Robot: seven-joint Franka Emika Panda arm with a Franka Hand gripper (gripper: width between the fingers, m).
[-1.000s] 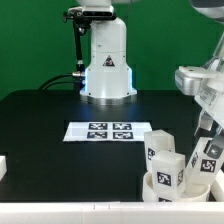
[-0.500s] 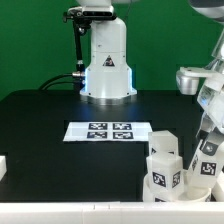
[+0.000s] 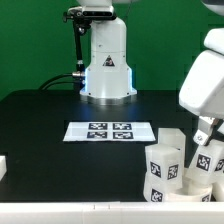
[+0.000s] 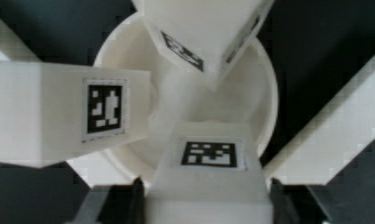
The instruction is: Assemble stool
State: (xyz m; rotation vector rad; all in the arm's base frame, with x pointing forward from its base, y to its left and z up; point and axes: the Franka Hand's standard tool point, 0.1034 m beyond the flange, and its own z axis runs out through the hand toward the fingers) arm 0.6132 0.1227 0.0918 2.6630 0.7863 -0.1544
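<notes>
The white stool stands upside down at the exterior view's lower right: its round seat (image 3: 152,196) lies on the black table with chunky tagged legs (image 3: 163,166) standing up from it. My gripper (image 3: 206,138) comes down from the right and is shut on the rightmost leg (image 3: 209,160). In the wrist view my gripper (image 4: 203,206) has its dark fingers (image 4: 123,206) on both sides of a white tagged leg (image 4: 209,152), which runs over the round seat (image 4: 134,60). Another tagged leg (image 4: 77,105) stands beside it.
The marker board (image 3: 108,131) lies flat mid-table. The robot's white base (image 3: 107,65) stands at the back. A small white block (image 3: 3,166) sits at the exterior view's left edge. A white rail (image 3: 60,212) runs along the table's front edge.
The arm's big white link has swung into view at the exterior view's right. The gripper and the leg it holds shifted a little; the stool's legs look turned slightly toward the left.
</notes>
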